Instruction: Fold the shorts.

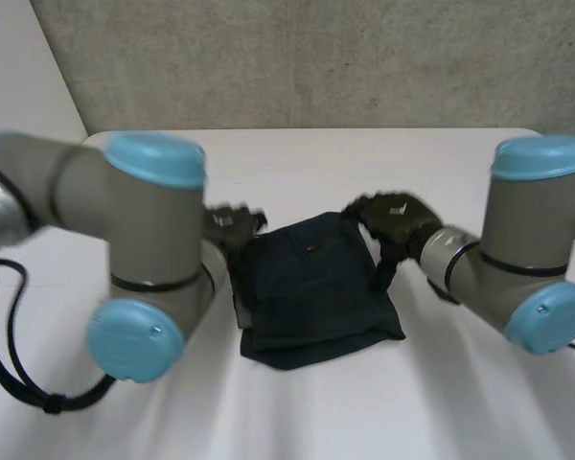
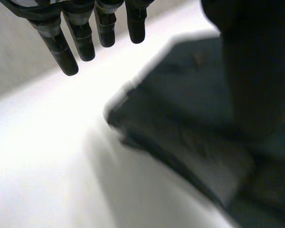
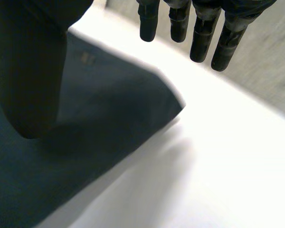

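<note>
The left robot hand (image 2: 85, 38) hangs above the white surface (image 2: 47, 156), fingers straight and touching nothing. Near its fingertips the dark blue shorts (image 2: 180, 109) lie folded in layers.

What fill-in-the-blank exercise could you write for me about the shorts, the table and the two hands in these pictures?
1. The shorts lie on a ___ table.
2. The colour of the shorts is dark ___.
3. The left hand and the right hand both have ___ fingers, not curled ones.
Missing words: white; blue; straight.
</note>
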{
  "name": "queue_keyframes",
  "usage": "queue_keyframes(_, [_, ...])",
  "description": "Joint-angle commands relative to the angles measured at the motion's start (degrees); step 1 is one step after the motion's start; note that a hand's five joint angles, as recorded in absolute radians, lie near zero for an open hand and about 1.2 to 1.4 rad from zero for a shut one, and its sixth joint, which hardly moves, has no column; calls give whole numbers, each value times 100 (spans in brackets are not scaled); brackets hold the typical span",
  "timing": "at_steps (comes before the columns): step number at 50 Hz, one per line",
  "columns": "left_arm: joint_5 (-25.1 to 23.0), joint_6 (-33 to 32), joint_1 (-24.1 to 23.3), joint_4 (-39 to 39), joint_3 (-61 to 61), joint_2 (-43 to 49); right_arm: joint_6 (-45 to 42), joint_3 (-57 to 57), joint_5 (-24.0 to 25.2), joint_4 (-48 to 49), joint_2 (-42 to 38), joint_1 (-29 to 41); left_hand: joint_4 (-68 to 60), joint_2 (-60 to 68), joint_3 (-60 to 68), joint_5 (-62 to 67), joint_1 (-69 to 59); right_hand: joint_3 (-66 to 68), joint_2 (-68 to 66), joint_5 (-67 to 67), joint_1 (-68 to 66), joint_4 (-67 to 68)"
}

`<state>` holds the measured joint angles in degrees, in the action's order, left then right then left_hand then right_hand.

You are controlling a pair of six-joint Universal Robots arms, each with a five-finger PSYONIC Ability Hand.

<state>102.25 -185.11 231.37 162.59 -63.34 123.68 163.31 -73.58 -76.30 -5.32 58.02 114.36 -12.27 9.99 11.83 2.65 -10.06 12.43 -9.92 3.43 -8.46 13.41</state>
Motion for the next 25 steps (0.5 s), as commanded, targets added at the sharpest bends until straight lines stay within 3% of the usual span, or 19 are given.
queue_keyframes(1, [-29,18,538,45,59,-1536,402,123,-1033,409,1314,-177,155,73,-111,-193,-66,-243,-8,-343,-154,-341])
queue_keyframes(5, [-301,18,1074,-51,67,-2180,570,352,-1825,226,1913,-282,205,23,-162,-243,-16,-243,-8,-343,-154,-341])
queue_keyframes(7, [-538,36,1234,-148,59,-2330,561,414,-1994,76,2046,-317,205,23,-162,-243,-16,-243,-8,-343,-154,-341])
queue_keyframes(12, [-987,150,1639,-614,41,-2542,596,441,-1924,-355,2117,-326,227,1,-183,-265,6,-243,-8,-343,-154,-341])
queue_keyframes(25, [-1014,335,1771,-764,-99,-2533,605,318,-1783,-417,2152,-326,227,1,-183,-265,6,-243,-8,-343,-154,-341])
